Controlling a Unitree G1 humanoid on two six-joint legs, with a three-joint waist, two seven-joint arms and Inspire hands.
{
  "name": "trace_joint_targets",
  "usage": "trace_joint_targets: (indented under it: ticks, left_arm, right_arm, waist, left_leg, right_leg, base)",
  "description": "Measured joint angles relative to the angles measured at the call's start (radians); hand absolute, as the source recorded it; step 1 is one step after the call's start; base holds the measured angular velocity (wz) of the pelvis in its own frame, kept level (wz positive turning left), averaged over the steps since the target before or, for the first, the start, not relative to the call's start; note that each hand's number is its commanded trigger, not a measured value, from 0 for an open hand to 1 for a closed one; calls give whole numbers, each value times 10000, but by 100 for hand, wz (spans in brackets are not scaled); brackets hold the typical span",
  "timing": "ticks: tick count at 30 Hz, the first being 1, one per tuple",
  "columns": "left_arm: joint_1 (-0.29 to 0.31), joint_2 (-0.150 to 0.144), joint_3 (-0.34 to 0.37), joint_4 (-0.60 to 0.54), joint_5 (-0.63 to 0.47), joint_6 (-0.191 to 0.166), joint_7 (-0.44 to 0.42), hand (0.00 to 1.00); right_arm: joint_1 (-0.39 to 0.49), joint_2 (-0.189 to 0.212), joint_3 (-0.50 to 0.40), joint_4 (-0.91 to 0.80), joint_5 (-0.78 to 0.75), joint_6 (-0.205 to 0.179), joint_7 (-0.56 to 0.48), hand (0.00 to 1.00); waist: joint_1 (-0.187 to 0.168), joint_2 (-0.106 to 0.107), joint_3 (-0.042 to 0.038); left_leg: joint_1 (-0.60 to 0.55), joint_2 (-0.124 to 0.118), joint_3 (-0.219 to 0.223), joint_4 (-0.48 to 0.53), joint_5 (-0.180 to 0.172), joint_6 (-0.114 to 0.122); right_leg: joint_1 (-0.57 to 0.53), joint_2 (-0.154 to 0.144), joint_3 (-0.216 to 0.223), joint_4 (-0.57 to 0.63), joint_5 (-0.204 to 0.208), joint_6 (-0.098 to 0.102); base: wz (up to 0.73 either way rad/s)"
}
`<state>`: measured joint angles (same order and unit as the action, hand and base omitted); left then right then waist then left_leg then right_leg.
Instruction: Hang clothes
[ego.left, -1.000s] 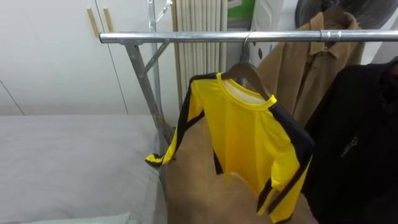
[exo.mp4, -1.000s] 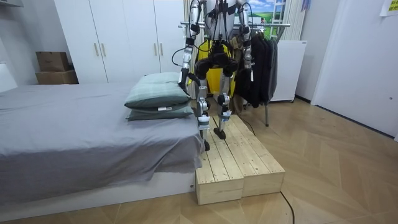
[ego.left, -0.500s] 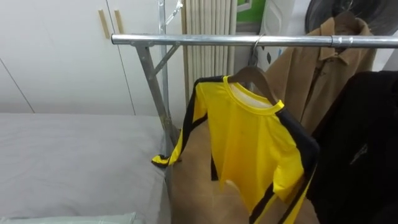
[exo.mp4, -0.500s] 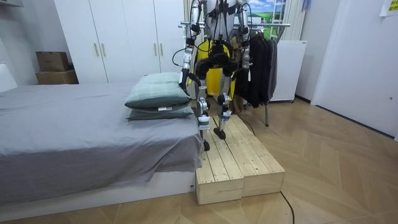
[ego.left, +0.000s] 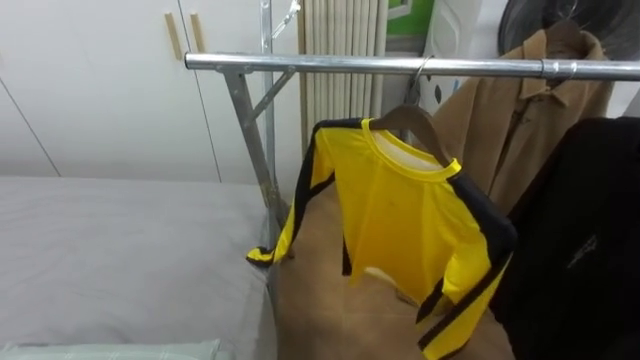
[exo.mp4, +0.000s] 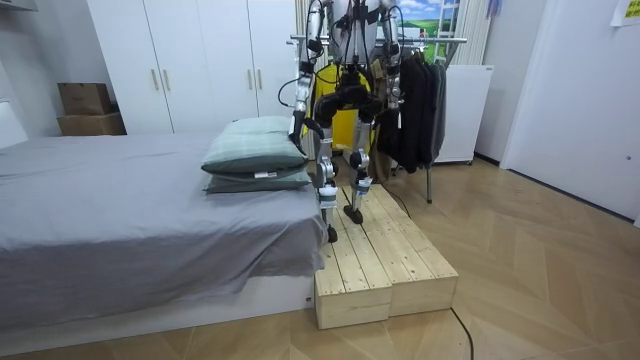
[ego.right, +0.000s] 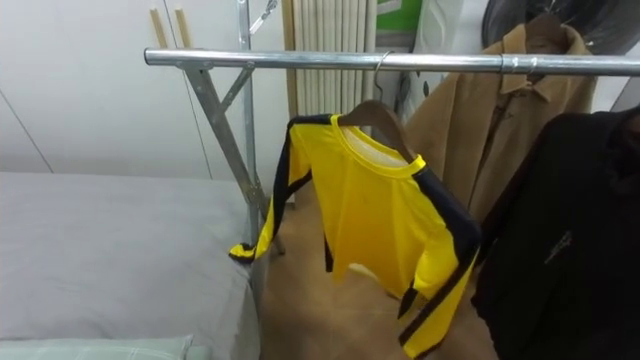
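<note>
Robot stands on a low wooden platform (exo.mp4: 385, 255) at the foot of the bed (ego.left: 120, 250), back to the room camera, facing the clothes rail (ego.left: 330, 64). Both arms hang down at its sides. Left hand (exo.mp4: 297, 125) sits low on the room view's left, just above the stacked pillows (exo.mp4: 255, 150). Right hand (exo.mp4: 400, 112) is at about the same height on the room view's right, in front of the dark clothes. Both hands are too small to read closely: cannot tell how far either one's fingers are open, or whether the right one holds anything; the left one holds nothing. Yellow shirt (ego.left: 400, 215) with black sleeve stripes hangs on a wooden hanger (ego.left: 410, 122), hook over the rail, ahead of the robot, higher than both hands and between them in the room view. One sleeve trails down toward the left-hand side, its cuff near the corner of the bed; the other droops toward the right-hand side. Further along the rail on the right-hand side: a tan coat (ego.left: 520, 110) behind the shirt, then a black garment (ego.left: 580, 250), nearest the camera. The rail's slanted metal leg comes down on the left-hand side, beside the mattress edge. White wardrobe doors (ego.left: 90, 90) stand beyond the bed.
</note>
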<state>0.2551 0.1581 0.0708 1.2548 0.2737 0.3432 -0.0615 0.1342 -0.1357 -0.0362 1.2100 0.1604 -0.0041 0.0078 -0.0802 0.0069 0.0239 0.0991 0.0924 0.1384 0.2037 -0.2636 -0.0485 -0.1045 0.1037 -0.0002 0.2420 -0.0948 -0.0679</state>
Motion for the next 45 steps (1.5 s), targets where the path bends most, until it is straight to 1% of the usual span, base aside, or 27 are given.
trace_joint_targets:
  ticks: [2,6,10,13,15,16,18,20,21,23,24,26,27,28,29,30,31,33,34,35,37,39,40,42,43,44,45]
  left_arm:
    - [-8,11,-144,0,0,-32,23,0]
    - [-54,60,-169,-1,14,-55,64,0]
    - [-107,119,-166,-6,22,-174,147,0]
    - [-108,120,-213,-53,21,-250,235,0]
    - [-96,114,-303,-53,20,-321,318,0]
    - [-99,118,-309,-68,36,-423,336,0]
    - [-139,118,-316,-117,39,-508,361,0]
    - [-223,114,-322,-290,38,-656,407,0]
    - [-246,111,-331,-390,38,-661,445,0]
    - [-337,107,-338,-580,39,-809,591,0]
    - [-380,107,-337,-580,36,-847,608,0]
    - [-555,106,-342,-663,34,-963,641,0]
    - [-583,106,-346,-713,36,-1010,641,0]
    - [-624,90,-355,-817,36,-1113,642,0]
    - [-668,57,-366,-836,23,-1232,641,0]
    - [-718,37,-368,-888,11,-1353,641,0]
    - [-757,33,-369,-920,-13,-1419,641,0]
    - [-931,23,-478,-979,-69,-1642,639,0]
    - [-947,16,-577,-986,-66,-1695,638,0]
    - [-918,-18,-654,-990,-62,-1763,628,0]
    - [-886,-30,-657,-1107,-59,-1772,576,0]
    - [-728,-32,-658,-1217,-65,-1766,583,0]
    - [-669,-37,-646,-1275,-67,-1763,592,0]
    - [-757,-47,-644,-1305,-73,-1797,593,0]
    - [-755,-23,-613,-1294,-77,-1802,594,0]
    - [-708,-17,-519,-1188,-164,-1817,596,0]
    - [-676,-18,-519,-1075,-342,-1821,596,0]
  right_arm:
    - [-64,-61,193,-11,-138,-20,-20,0]
    - [-174,-74,457,-69,-268,-19,-47,0]
    - [-298,-102,572,-78,-590,-40,-45,0]
    - [-354,-249,883,-83,-591,-40,-38,0]
    - [-353,-308,930,-85,-800,-38,-22,0]
    - [-363,-351,926,-85,-1025,-38,-19,0]
    - [-377,-362,906,-105,-1317,-40,16,0]
    - [-421,-464,914,-108,-1492,-32,30,0]
    - [-425,-489,920,-103,-1545,-31,31,0]
    - [-437,-567,931,-80,-1905,41,42,0]
    - [-441,-599,932,-79,-1971,51,58,0]
    - [-457,-690,892,-81,-2357,62,177,0]
    - [-476,-692,895,-90,-2552,73,202,0]
    - [-542,-685,918,-90,-2968,132,252,0]
    - [-587,-694,944,-90,-3288,238,273,0]
    - [-605,-678,949,-94,-3554,336,273,0]
    - [-616,-684,947,-96,-3651,390,264,0]
    - [-622,-682,938,-76,-3965,507,254,0]
    - [-622,-686,923,-73,-4060,508,251,0]
    - [-621,-693,910,-73,-4158,509,238,0]
    - [-615,-667,906,-74,-4299,510,242,0]
    - [-615,-664,909,-66,-4483,563,254,0]
    - [-622,-659,911,-57,-4512,614,250,0]
    - [-618,-652,906,9,-4494,642,221,0]
    - [-611,-611,915,52,-4500,663,190,0]
    - [-595,-601,927,188,-4550,719,175,0]
    - [-589,-611,927,265,-4553,742,171,0]
  waist:
    - [37,-10,8]
    - [41,-59,31]
    - [52,-6,41]
    - [115,63,-12]
    - [301,139,-38]
    - [343,159,-41]
    - [336,185,-35]
    - [361,208,-39]
    - [365,210,-47]
    - [572,248,-54]
    - [607,247,-52]
    - [640,274,-74]
    - [645,254,-71]
    - [646,207,-71]
    - [676,175,-73]
    - [706,189,-81]
    - [711,182,-90]
    - [695,159,-84]
    - [688,170,-93]
    - [644,185,-96]
    - [590,174,-100]
    - [664,150,-112]
    - [674,143,-122]
    - [746,38,-175]
    - [840,-45,-209]
    - [1024,-126,-308]
    - [1097,-46,-388]
  left_leg:
    - [-6,-1,-38,13,2,-4]
    - [-41,-6,-160,48,-10,-12]
    - [-242,35,-515,228,-56,-96]
    - [-374,80,-761,368,-79,-142]
    - [-392,113,-898,401,-61,-214]
    - [-446,145,-901,569,-40,-252]
    - [-701,154,-743,958,-24,-268]
    - [-906,223,-133,1265,45,-318]
    - [-952,264,65,1323,70,-319]
    - [-966,503,1224,1475,224,-309]
    - [-994,552,1521,1540,281,-294]
    - [-1235,746,2490,1780,493,-174]
    - [-1252,791,2732,1826,525,-147]
    - [-1290,990,3383,2249,511,-100]
    - [-1270,1186,3826,2770,402,66]
    - [-1210,1345,4044,3175,301,194]
    - [-1193,1400,4093,3344,253,208]
    - [-917,1428,4041,3816,65,222]
    - [-817,1406,4043,3883,21,194]
    - [-637,1392,4084,3861,-57,179]
    - [-292,1343,4190,3579,-262,81]
    - [66,1179,4346,2996,-437,35]
    - [167,1018,4337,2522,-586,82]
    - [152,685,4362,1619,-951,178]
    - [134,637,4373,1407,-949,12]
    - [162,571,4264,1079,-948,8]
    - [181,568,4228,968,-947,8]
  right_leg:
    - [7,-26,-69,35,8,-75]
    - [-15,-82,-284,182,-145,-53]
    - [-11,-121,-586,189,-233,-141]
    - [6,-148,-805,205,-348,-195]
    - [62,-193,-1023,199,-372,-306]
    - [92,-259,-1279,231,-418,-392]
    - [151,-409,-1663,315,-563,-455]
    - [193,-703,-2409,529,-854,-476]
    - [243,-735,-2537,527,-892,-468]
    - [484,-908,-3070,507,-1132,-384]
    - [533,-1003,-3320,511,-1202,-440]
    - [665,-1226,-4177,489,-1309,-503]
    - [694,-1287,-4382,489,-1332,-534]
    - [760,-1399,-4778,493,-1413,-575]
    - [843,-1466,-5136,496,-1487,-560]
    - [944,-1532,-5530,498,-1567,-544]
    - [985,-1563,-5746,500,-1595,-535]
    - [1203,-1690,-6611,509,-1660,-501]
    - [1233,-1729,-6816,509,-1684,-485]
    - [1270,-1745,-7173,511,-1695,-471]
    - [1316,-1748,-7600,557,-1769,-455]
    - [1293,-1792,-8028,679,-1831,-444]
    - [1252,-1828,-8375,768,-1882,-360]
    - [990,-2106,-8985,1239,-2067,-25]
    - [966,-2188,-9055,1307,-2068,7]
    - [944,-2290,-9066,1398,-1929,260]
    - [949,-2294,-9050,1379,-1792,409]
  base:
    - [5]
    - [13]
    - [23]
    - [25]
    - [21]
    - [44]
    - [69]
    - [98]
    - [94]
    - [81]
    - [86]
    - [97]
    - [97]
    - [96]
    - [121]
    - [106]
    - [112]
    - [113]
    - [112]
    - [90]
    - [98]
    - [73]
    - [78]
    - [81]
    - [43]
    - [17]
    - [33]
